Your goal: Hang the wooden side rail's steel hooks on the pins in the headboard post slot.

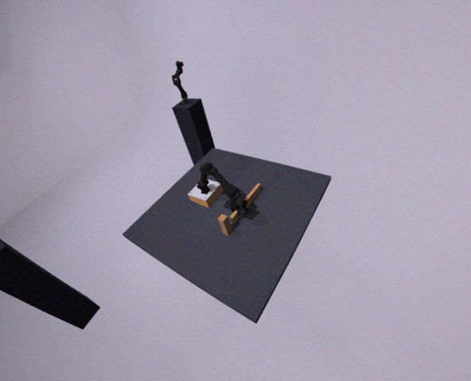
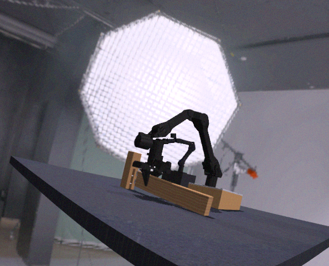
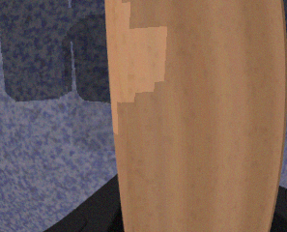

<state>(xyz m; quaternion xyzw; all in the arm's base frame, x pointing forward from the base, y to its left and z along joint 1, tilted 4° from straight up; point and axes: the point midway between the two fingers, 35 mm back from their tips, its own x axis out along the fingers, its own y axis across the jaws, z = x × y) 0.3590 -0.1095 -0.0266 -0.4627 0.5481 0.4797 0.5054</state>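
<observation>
Black two-finger gripper [image 1: 240,208] [image 2: 152,175]: fingers clamped on the long light-brown wooden rail [image 1: 254,195] [image 2: 178,195] [image 3: 196,126], one finger down each broad side. Grip lies nearer the hook end than the far end; presumably chosen so the hooks can be steered while the table carries the other end.

Rail runs from between the fingers, one way to its far end, low at the table, the other way to the upright orange-brown wooden post [image 1: 224,225] [image 2: 128,170], just beyond the fingers. Rail's near end is beside the slotted face. Small metal glints show there; which are hooks and which pins, and whether any are seated, cannot tell. Judgement: final alignment or lowering; release should wait for both hooks to sit. Risk: one hook catching, the other missing.

Surface: dark blue-grey speckled tabletop [image 1: 194,246] [image 2: 107,209] [image 3: 51,159] beneath the fingers, shadows below them. Behind the fingers, arm base on a wooden block with a pale top plate [image 1: 197,195] [image 2: 231,201].

Room: pale floor around the table; large bright gridded octagonal lamp [image 2: 159,86] beyond and above the fingers, grey walls.
</observation>
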